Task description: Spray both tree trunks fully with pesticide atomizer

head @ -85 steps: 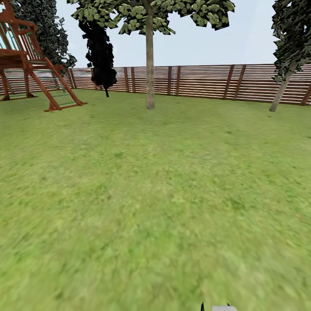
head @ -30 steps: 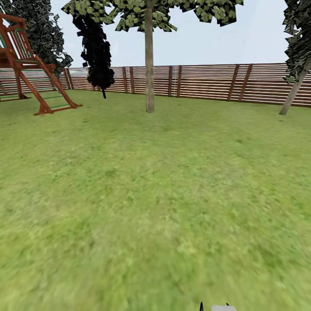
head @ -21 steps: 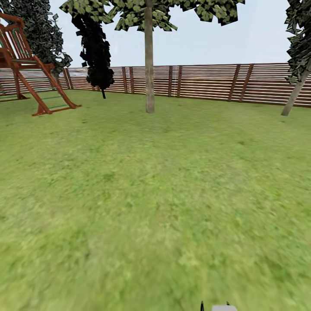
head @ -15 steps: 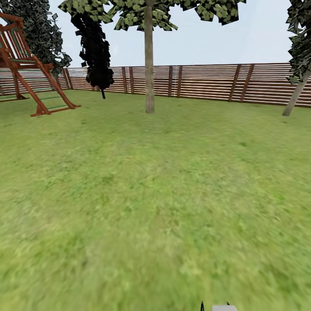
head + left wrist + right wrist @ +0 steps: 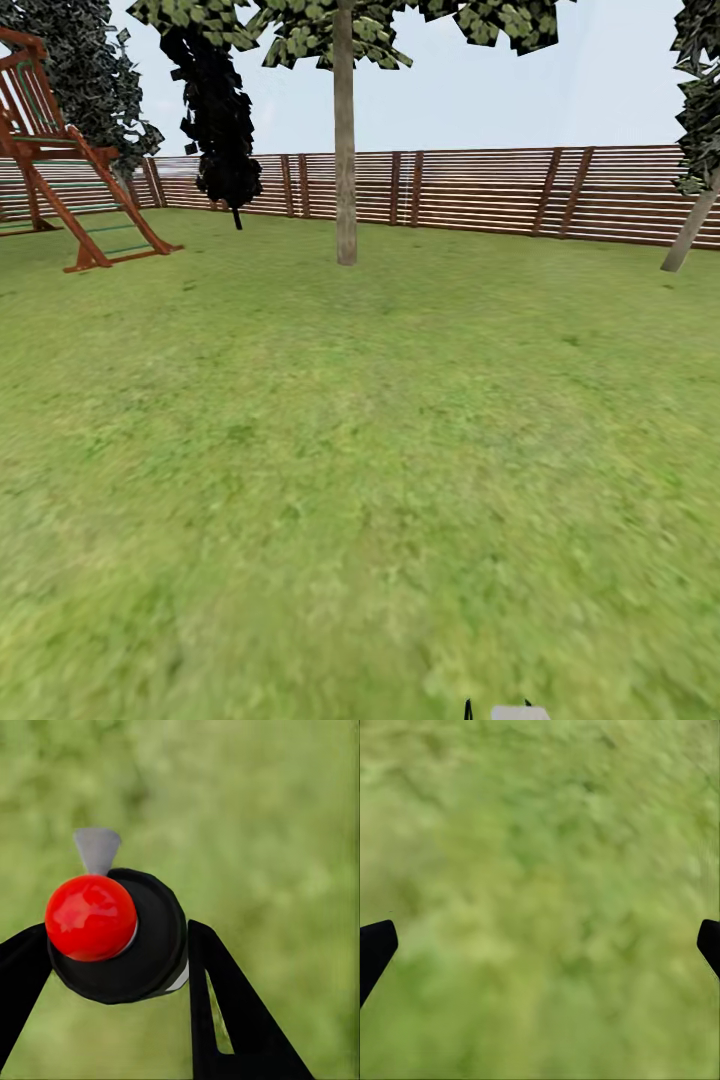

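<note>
Between the black fingers (image 5: 225, 1020) of the left gripper (image 5: 112, 967) sits the atomizer (image 5: 142, 945), clamped at both sides; its red top (image 5: 90, 916) faces the wrist camera and a small grey nozzle (image 5: 97, 849) pokes out past its rim. Blurred grass lies behind it. The right gripper (image 5: 540, 945) is spread wide with nothing in it: just the two dark fingertips (image 5: 375, 949) show at the edges of its view, over grass.

From the head camera, lawn (image 5: 360, 470) runs ahead to a slatted brown fence (image 5: 480, 195). One tree stands straight ahead, well apart from the robot, its trunk (image 5: 345, 140) upright and grey-brown under blocky leaves (image 5: 320, 30). A second, leaning trunk (image 5: 690, 232) shows at the far right near the fence. At the far left is a wooden playhouse frame (image 5: 70, 190), with a dark narrow tree (image 5: 222, 110) beside it. A small grey bit (image 5: 518, 713) at the bottom edge is probably part of the robot.
</note>
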Motion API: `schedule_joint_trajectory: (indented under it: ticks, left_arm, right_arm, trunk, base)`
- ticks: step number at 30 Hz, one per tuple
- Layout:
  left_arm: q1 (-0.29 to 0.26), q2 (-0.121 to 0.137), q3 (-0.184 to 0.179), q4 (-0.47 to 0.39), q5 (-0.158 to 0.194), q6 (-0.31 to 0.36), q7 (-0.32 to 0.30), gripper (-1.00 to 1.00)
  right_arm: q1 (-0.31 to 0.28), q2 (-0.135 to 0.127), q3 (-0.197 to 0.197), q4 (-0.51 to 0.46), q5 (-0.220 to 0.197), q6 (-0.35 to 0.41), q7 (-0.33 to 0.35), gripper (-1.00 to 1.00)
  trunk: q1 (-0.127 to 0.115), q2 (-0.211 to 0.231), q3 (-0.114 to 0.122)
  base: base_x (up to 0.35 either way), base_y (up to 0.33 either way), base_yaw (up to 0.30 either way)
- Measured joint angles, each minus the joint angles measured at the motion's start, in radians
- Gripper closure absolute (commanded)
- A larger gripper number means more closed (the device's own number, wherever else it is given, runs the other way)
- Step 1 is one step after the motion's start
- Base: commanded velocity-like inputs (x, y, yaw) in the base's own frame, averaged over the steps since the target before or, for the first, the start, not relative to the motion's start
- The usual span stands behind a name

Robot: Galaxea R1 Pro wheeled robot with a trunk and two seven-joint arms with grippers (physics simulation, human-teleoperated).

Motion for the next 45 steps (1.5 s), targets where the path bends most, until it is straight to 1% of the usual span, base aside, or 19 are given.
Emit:
schedule_joint_trajectory:
  ticks: [45]
  left_arm:
    - [0.0,0.0,0.0,0.0,0.0,0.0,0.0,1.0]
  right_arm:
    - [0.0,0.0,0.0,-0.002,-0.002,0.0,-0.002,-1.0]
  trunk:
    - [0.0,0.0,0.0]
  base:
    - [0.339,0.0,0.005]
